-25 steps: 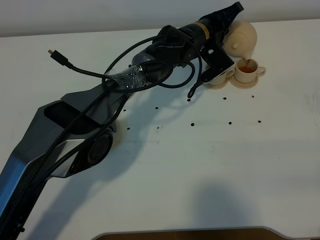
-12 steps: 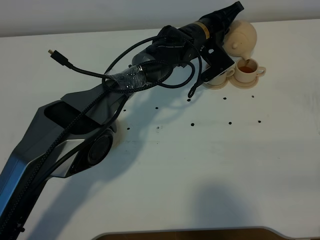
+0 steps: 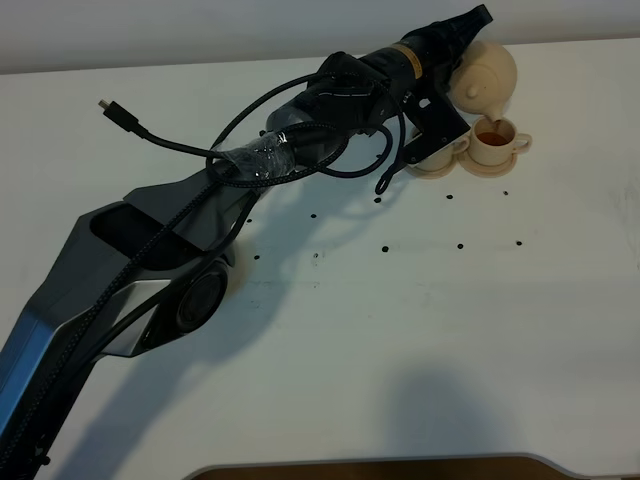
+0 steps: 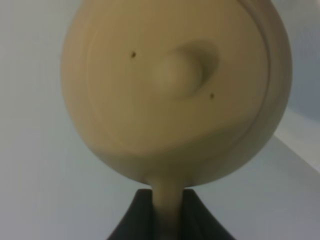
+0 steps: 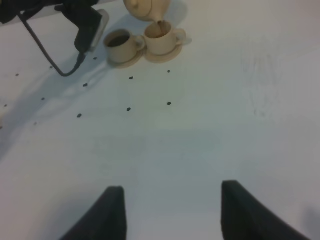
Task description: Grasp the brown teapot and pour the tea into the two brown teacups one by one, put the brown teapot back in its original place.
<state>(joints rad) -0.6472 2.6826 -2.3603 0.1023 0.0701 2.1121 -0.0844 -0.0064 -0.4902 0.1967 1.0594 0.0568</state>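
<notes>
The brown teapot [image 3: 487, 73] hangs tilted, spout down, over the right teacup [image 3: 495, 136], which holds brown tea. My left gripper [image 3: 468, 32] is shut on the teapot's handle; its wrist view is filled by the teapot's lid and body [image 4: 170, 95], with the handle pinched between the dark fingers [image 4: 130, 220]. The left teacup [image 5: 120, 44] also holds dark tea; from above, the arm's mount mostly covers it. A thin stream runs from the teapot [image 5: 145, 7] into the right teacup [image 5: 159, 34]. My right gripper [image 5: 172, 215] hovers open, well in front of the cups. The teapot's original place is hidden.
Both cups stand on small saucers [image 3: 440, 168] near the back right of the white table [image 3: 400, 330]. A loose black cable with a plug [image 3: 113, 110] sticks out from the left arm. Small dark holes [image 3: 385, 246] dot the tabletop.
The left gripper and teapot have shifted very slightly over the right teacup. The right gripper's motion cannot be judged.
</notes>
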